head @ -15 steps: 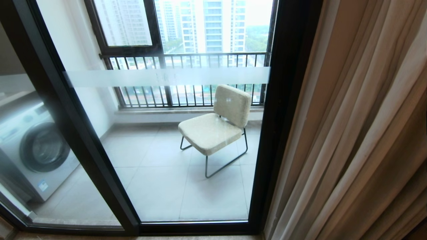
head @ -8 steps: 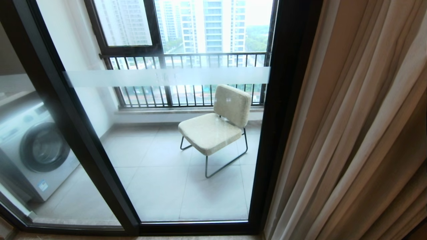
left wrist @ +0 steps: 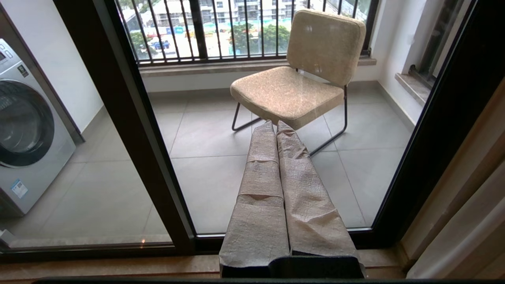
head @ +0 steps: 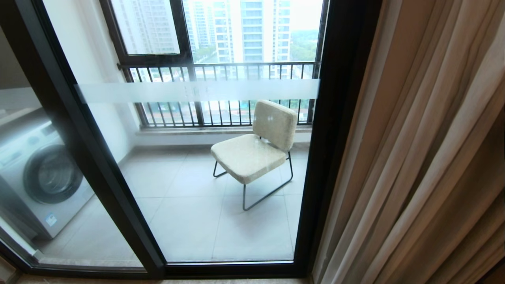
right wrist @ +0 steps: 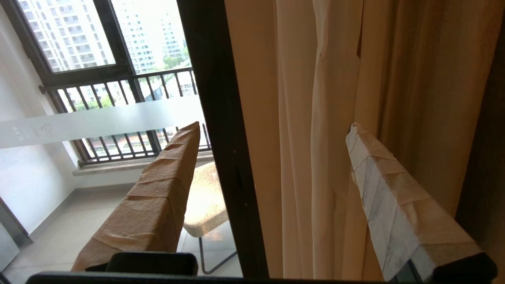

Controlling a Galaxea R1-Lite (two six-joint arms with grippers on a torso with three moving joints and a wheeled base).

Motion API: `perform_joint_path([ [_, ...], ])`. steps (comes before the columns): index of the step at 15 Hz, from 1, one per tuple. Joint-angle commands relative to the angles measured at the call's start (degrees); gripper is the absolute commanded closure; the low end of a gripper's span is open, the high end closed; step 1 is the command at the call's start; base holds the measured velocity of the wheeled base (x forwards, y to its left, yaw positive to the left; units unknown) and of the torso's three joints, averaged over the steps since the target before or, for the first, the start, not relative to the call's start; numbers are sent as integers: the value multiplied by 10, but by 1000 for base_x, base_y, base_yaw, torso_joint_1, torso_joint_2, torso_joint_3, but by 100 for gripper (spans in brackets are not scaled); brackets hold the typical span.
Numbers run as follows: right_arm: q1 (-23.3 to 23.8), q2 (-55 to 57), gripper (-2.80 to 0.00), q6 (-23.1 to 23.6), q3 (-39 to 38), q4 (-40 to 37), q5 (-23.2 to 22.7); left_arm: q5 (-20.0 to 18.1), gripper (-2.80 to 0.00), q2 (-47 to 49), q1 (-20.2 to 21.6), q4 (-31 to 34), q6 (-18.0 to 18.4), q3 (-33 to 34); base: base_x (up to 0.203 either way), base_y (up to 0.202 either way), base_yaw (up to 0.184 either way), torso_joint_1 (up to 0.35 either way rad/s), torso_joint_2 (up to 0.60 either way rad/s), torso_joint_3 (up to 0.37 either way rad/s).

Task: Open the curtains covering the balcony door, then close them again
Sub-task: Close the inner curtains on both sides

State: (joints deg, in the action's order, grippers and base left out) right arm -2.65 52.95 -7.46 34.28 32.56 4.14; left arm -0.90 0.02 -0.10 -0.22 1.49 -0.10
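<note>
The beige curtains point(head: 426, 150) hang gathered in pleats at the right, and the balcony door point(head: 197, 91) with its frosted band and black frame stands uncovered. Neither arm shows in the head view. In the right wrist view my right gripper point(right wrist: 274, 127) is open, its tape-wrapped fingers point(right wrist: 169, 173) set wide apart. It faces the curtains' point(right wrist: 315, 118) near edge beside the door frame point(right wrist: 213, 98), and nothing is held between the fingers. In the left wrist view my left gripper point(left wrist: 275, 125) is shut and empty, pointing low at the door glass point(left wrist: 221, 165).
Behind the glass, a cream chair point(head: 256, 150) stands on the tiled balcony, with a washing machine point(head: 43, 173) at the left. A black-framed window with railing bars point(head: 221, 71) closes the balcony's far side. A stone sill point(left wrist: 98, 268) runs under the door.
</note>
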Motion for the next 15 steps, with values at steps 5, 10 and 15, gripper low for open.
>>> perform_joint_path([
  [5,51,216,-280,9,156,55,3,0,0,0,0,0,1,0,0,0,0,0,0,0],
  [10,80,314,-280,38,234,92,5,0,0,0,0,0,0,0,0,0,0,0,0,0],
  [15,85,373,-280,46,280,110,6,0,0,0,0,0,0,0,0,0,0,0,0,0],
])
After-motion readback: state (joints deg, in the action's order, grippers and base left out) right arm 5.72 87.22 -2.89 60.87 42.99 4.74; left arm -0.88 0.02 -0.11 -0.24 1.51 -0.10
